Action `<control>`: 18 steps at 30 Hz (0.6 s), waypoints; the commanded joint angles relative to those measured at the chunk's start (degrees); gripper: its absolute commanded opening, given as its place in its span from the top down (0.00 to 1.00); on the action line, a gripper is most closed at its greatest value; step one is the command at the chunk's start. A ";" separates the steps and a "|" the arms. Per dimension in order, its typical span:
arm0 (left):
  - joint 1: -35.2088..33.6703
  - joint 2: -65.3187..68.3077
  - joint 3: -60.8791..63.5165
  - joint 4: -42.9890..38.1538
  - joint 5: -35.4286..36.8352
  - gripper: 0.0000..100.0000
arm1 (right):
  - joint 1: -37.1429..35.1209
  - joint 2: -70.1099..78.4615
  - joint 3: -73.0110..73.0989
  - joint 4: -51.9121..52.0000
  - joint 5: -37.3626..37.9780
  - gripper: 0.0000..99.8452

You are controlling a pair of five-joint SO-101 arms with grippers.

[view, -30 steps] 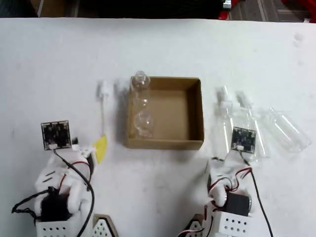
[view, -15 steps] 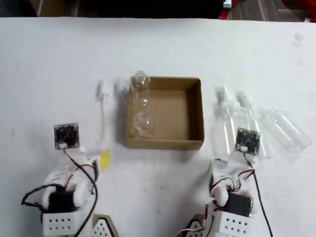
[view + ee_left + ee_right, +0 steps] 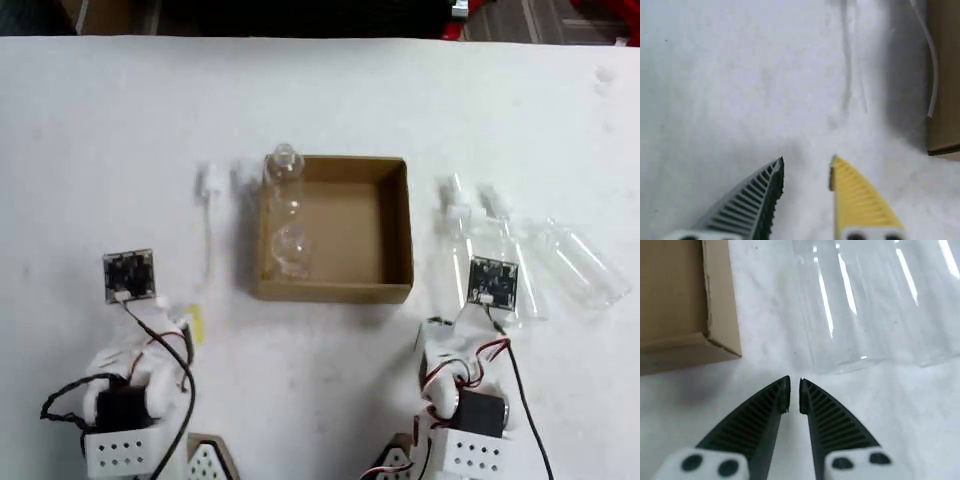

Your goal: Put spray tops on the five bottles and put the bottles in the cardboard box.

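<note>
The cardboard box (image 3: 385, 228) stands mid-table with two clear bottles (image 3: 285, 215) lying along its left wall. Left of the box lies a white spray top (image 3: 208, 195) with its long tube; that tube (image 3: 932, 65) runs beside the box wall (image 3: 946, 75). Three clear bottles (image 3: 520, 255) lie right of the box. My left gripper (image 3: 806, 167) is open over bare table near the front left, its yellow finger (image 3: 193, 325) showing from above. My right gripper (image 3: 794, 385) is shut on nothing, just short of the bottles (image 3: 865, 305) and the box corner (image 3: 715, 335).
A second small white top (image 3: 243, 175) lies by the box's far left corner. The white table (image 3: 330, 90) stretches wide behind the box. The two arm bases (image 3: 120, 440) (image 3: 465, 430) stand at the front edge.
My left arm has drawn back toward the front edge, its yellow finger moving away from the spray top's tube. The right arm has barely shifted.
</note>
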 commanded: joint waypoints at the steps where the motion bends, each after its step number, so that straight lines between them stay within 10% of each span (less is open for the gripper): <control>1: -2.33 -0.57 -0.09 -1.32 -6.15 0.95 | 2.59 -0.04 0.44 -6.37 0.62 0.98; 18: -0.84 -0.57 -0.09 -1.32 -6.42 0.98 | 17.98 -0.04 0.44 -31.96 0.70 0.98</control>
